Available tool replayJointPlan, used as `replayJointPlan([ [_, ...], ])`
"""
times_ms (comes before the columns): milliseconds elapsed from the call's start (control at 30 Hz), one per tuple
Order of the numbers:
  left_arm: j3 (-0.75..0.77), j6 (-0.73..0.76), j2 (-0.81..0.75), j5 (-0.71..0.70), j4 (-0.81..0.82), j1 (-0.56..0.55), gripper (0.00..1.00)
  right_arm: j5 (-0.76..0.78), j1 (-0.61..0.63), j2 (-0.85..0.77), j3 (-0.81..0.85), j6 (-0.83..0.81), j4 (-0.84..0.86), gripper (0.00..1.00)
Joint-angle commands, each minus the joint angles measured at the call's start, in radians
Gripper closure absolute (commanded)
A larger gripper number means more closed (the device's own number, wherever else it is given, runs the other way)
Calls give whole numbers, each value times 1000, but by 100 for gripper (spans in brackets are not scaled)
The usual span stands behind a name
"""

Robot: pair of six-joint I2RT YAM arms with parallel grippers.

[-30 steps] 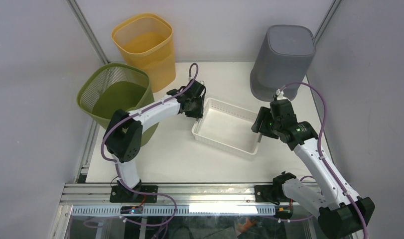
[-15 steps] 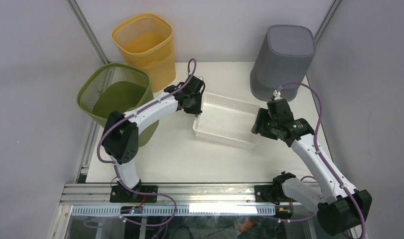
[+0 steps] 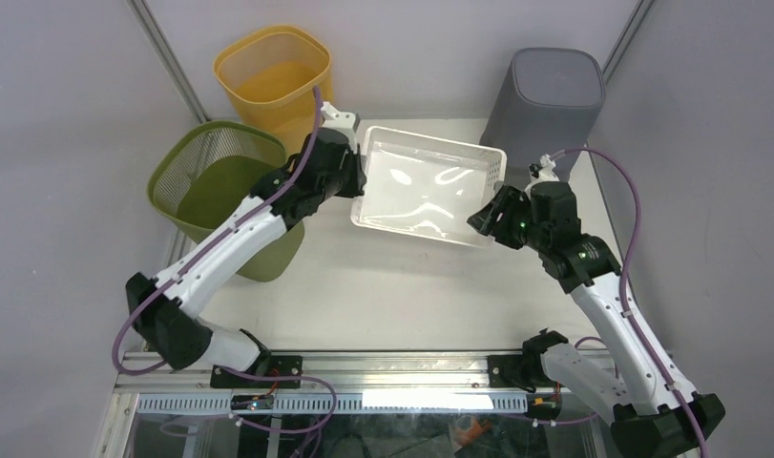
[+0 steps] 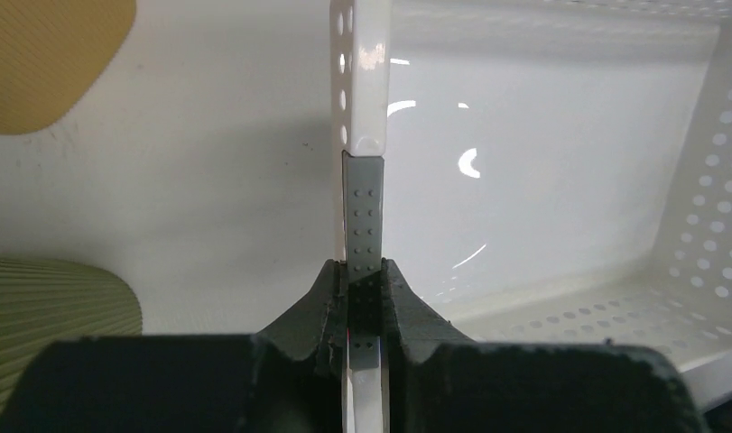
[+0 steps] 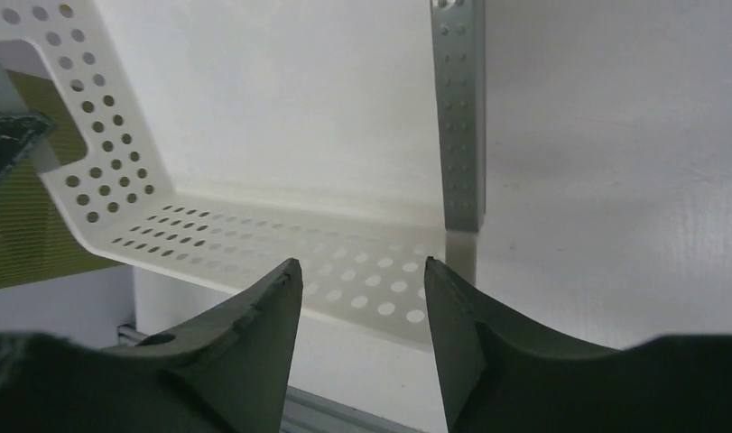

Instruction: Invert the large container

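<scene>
The large white perforated container (image 3: pixel 426 191) is held off the table, tilted with its open side toward the top camera. My left gripper (image 3: pixel 356 176) is shut on its left wall; in the left wrist view the rim (image 4: pixel 362 108) runs up from between the closed jaws of the gripper (image 4: pixel 366 280). My right gripper (image 3: pixel 480 218) is open at the container's lower right corner. In the right wrist view the perforated wall (image 5: pixel 254 244) lies just beyond the spread fingertips of the gripper (image 5: pixel 362 280), not between them.
A yellow bin (image 3: pixel 278 86) stands at the back left and a green mesh bin (image 3: pixel 225 191) at the left, close under my left arm. A grey bin (image 3: pixel 545 114) stands upside down at the back right, just behind the container.
The left arm has risen and swung back, lifting the container off the table and tipping it up. The right gripper has followed upward beside its right end.
</scene>
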Motion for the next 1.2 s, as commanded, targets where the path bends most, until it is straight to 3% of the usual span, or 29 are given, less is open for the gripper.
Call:
replayJointPlan([
  [0,-67,19,-114,-40,189,-14,100,-164,4,5,44,75,177,44],
  [233,4,77,-48,15,51,-14,100,-231,5,-2,158,-210,54,44],
  [367,63,102,59,42,-68,-6,100,-188,5,-19,208,-349,-46,35],
  [533,85,119,104,120,-120,3,100,-519,18,-56,128,-456,33,28],
  [600,108,126,122,142,-147,12,100,-560,65,-57,107,-497,39,27],
  [800,175,145,177,175,-251,46,100,-455,259,13,123,-633,-90,26],
  [1167,221,165,188,243,-279,60,100,-153,432,56,-61,-621,11,30],
])
